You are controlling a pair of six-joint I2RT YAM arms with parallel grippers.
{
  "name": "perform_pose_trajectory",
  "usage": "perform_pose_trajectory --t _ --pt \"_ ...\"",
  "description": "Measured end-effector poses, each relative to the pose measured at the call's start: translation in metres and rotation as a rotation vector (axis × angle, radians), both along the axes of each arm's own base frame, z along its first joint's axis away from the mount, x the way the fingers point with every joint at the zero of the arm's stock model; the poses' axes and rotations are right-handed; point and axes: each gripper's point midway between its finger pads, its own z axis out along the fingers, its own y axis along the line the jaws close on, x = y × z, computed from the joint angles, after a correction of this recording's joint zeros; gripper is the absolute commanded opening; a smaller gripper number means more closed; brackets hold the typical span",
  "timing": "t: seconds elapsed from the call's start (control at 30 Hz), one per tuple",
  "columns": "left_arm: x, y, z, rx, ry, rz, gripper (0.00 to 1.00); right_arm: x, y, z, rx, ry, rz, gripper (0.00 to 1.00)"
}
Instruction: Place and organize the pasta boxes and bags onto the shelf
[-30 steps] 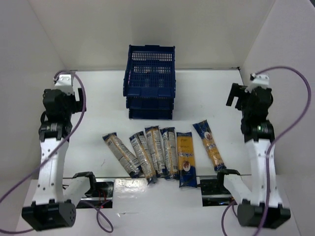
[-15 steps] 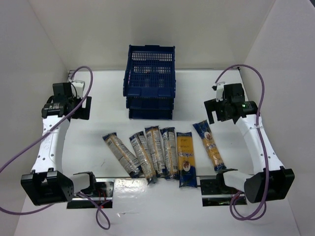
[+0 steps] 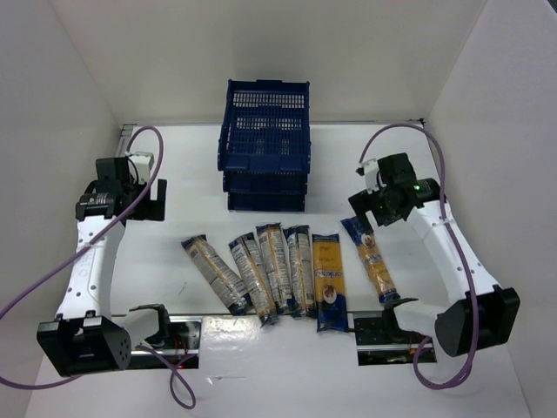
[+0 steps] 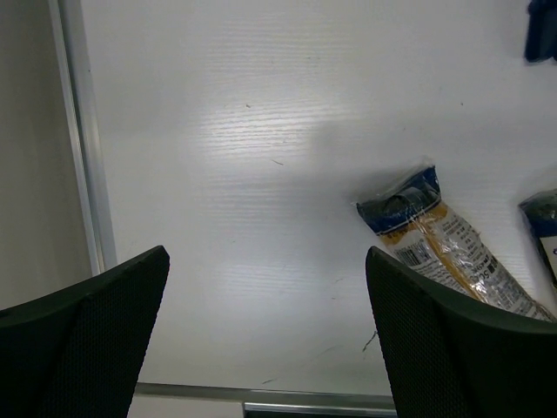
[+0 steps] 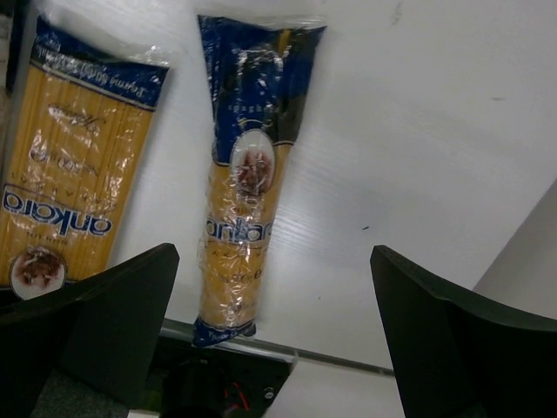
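Note:
Several pasta packs lie in a row on the white table in front of the arms. The leftmost pack [image 3: 213,273] also shows in the left wrist view [image 4: 435,235]. The flat yellow pack [image 3: 329,280] and the rightmost narrow pack [image 3: 370,258] both show in the right wrist view, the flat one [image 5: 74,174] left of the narrow one [image 5: 244,174]. The dark blue shelf [image 3: 265,144] stands at the back centre. My left gripper [image 3: 144,198] [image 4: 270,348] is open and empty, left of the row. My right gripper [image 3: 370,209] [image 5: 274,340] is open and empty above the rightmost pack's far end.
White walls close in the table on the left, back and right. A metal rail [image 3: 278,326] runs along the near edge between the arm bases. A corner of the shelf [image 4: 541,30] shows at the top right of the left wrist view.
Both arms have lowered their grippers over the table. The right gripper has moved left and down toward the rightmost pack. The left gripper has shifted slightly right. The packs have not moved.

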Motion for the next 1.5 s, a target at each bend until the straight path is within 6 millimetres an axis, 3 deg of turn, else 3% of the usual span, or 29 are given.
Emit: perform_pose_trajectory --t 0.13,0.3,0.6,1.13,1.33,1.47,1.5 --pt "-0.003 -0.004 0.006 -0.015 -0.03 -0.012 0.99 -0.003 0.014 -0.029 -0.03 0.109 0.096 1.0" --pt "-0.003 -0.004 0.008 -0.013 -0.039 -0.011 0.99 -0.008 0.015 -0.066 -0.073 0.25 0.139 1.0" --pt "0.003 0.0 0.02 0.006 -0.069 0.004 0.99 0.002 0.015 -0.104 -0.107 0.35 0.13 1.0" --pt "0.012 0.009 0.016 0.035 -0.064 0.031 0.99 0.01 -0.005 -0.148 -0.029 0.493 0.016 1.0" --pt "0.013 0.009 0.016 0.037 -0.067 0.033 0.99 0.012 0.002 -0.154 0.0 0.515 0.026 0.87" --pt "0.013 0.009 0.016 0.037 -0.068 0.033 0.99 0.012 0.008 -0.158 0.011 0.523 0.037 0.47" --pt "0.013 0.009 0.016 0.037 -0.069 0.033 0.99 0.012 0.01 -0.157 0.015 0.53 0.021 0.27"
